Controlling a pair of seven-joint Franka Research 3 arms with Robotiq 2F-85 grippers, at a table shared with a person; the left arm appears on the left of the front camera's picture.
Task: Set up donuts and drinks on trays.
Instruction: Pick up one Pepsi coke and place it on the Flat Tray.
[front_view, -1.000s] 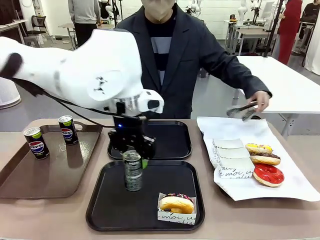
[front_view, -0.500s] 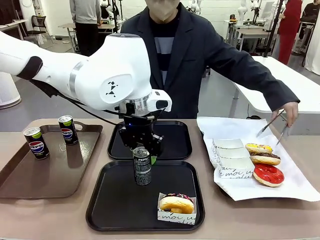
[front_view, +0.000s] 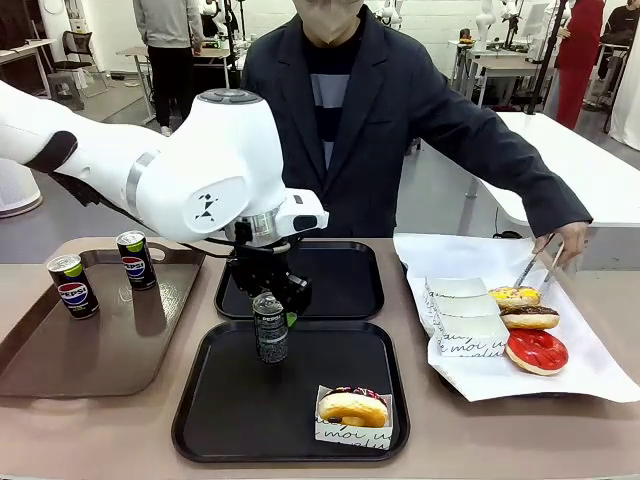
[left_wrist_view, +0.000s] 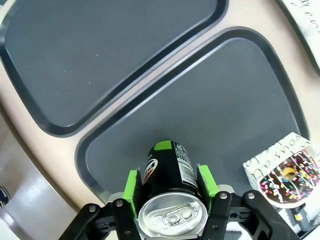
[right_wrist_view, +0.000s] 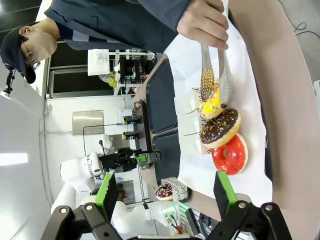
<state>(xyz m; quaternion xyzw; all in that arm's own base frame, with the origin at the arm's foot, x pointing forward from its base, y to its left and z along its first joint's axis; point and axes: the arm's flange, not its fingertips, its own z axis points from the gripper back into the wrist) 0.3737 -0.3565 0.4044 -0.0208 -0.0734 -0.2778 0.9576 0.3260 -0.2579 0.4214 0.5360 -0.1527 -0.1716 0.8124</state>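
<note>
The slim dark can with a silver top (front_view: 270, 330) is gripped upright by the left pincer (left_wrist_view: 168, 182), long axis vertical, straight below the wrist, over the near black square plastic tray (front_view: 220, 400) toward its eleven o'clock corner. Whether its base is seated cannot be told. A paper-sleeved chocolate donut (front_view: 352, 405) lies at four o'clock of it. The right pincer (right_wrist_view: 166, 197) is held open, empty.

Left end effector (left_wrist_view: 170, 182) clamps a can (front_view: 270, 335); right end effector (right_wrist_view: 166, 195) gapes.
</note>
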